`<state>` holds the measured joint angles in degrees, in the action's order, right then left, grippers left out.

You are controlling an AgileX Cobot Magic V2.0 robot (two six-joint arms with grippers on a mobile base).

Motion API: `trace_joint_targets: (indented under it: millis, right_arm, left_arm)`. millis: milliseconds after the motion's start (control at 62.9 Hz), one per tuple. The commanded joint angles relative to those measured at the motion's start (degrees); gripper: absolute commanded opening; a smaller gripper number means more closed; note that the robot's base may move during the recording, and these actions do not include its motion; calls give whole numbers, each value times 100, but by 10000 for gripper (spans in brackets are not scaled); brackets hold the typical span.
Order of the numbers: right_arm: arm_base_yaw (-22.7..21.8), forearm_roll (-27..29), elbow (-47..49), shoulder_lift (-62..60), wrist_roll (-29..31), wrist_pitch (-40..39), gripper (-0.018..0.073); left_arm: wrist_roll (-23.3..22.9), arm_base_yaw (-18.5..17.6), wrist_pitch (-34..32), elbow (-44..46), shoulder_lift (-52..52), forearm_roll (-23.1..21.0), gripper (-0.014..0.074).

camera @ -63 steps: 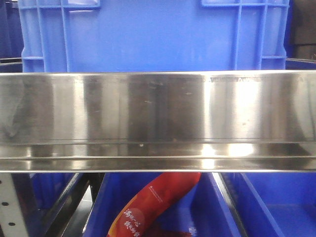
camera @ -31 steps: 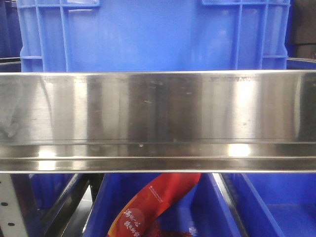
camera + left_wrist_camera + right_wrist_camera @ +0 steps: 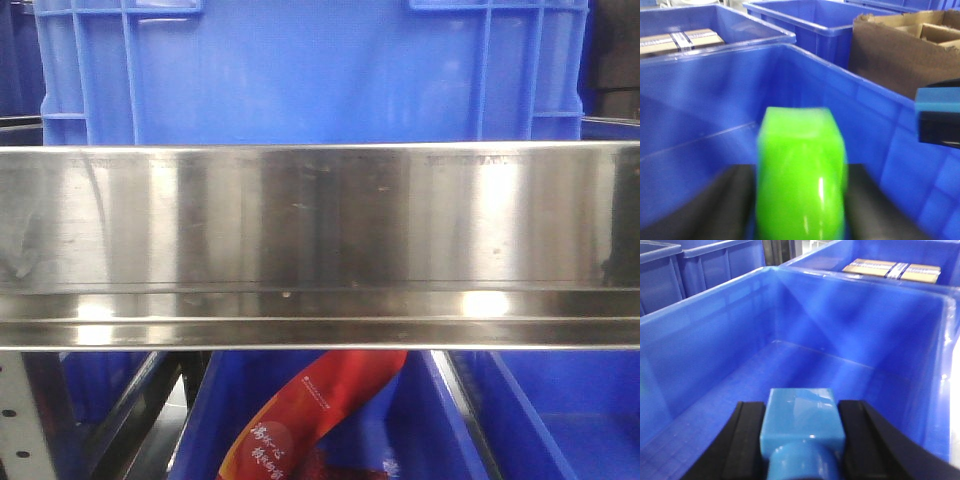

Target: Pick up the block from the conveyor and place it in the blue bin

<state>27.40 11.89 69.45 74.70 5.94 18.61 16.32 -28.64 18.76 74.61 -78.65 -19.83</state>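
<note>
My left gripper is shut on a bright green block, held between its black fingers above the inside of a blue bin. My right gripper is shut on a light blue block, held over the floor of the blue bin. The right gripper with its light blue block also shows at the right edge of the left wrist view. In the front view a blue bin stands behind a steel rail. The conveyor is out of view.
A polished steel rail spans the front view. Below it a red packet lies in a lower blue bin. A neighbouring blue bin holds taped cardboard boxes. An open brown carton stands behind the bin's far wall.
The front view has shifted very slightly sideways and the reflections on the steel rail have moved. Nothing else visibly differs.
</note>
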Motion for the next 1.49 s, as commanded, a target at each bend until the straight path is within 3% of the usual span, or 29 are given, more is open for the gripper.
trace_joint_targets:
  millis: [0, 127, 286, 413, 556, 604, 938, 1240, 1478]
  right_arm:
    - [6, 28, 74, 29, 20, -267, 399]
    - [6, 28, 74, 29, 20, -364, 572]
    - [6, 28, 74, -81, 20, -298, 520]
    - [6, 28, 74, -208, 20, -290, 261]
    - [6, 28, 74, -219, 20, -570, -170]
    - [6, 28, 74, -221, 9, -583, -160]
    - [-338, 18, -286, -1412, -47, -617, -162]
    - [-559, -7, -2592, -3071, -47, -1217, -162]
    - [-559, 17, -3808, -4499, -47, -918, -162]
  left_arm:
    - [6, -35, -4, 50, 40, -63, 392]
    - [6, -35, -4, 38, 40, -63, 391]
    - [6, -35, -4, 38, 40, -63, 383]
    - [6, -35, -4, 38, 40, -63, 274]
    - [6, -8, -131, 38, 40, -39, 11]
    - [6, 31, -178, 38, 92, -39, -115]
    - [6, 631, -9, -367, 1410, -39, -111]
    - [6, 1164, -531, -2842, 3294, -39, -111]
    - [6, 1191, -531, -4329, 4553, -39, -111]
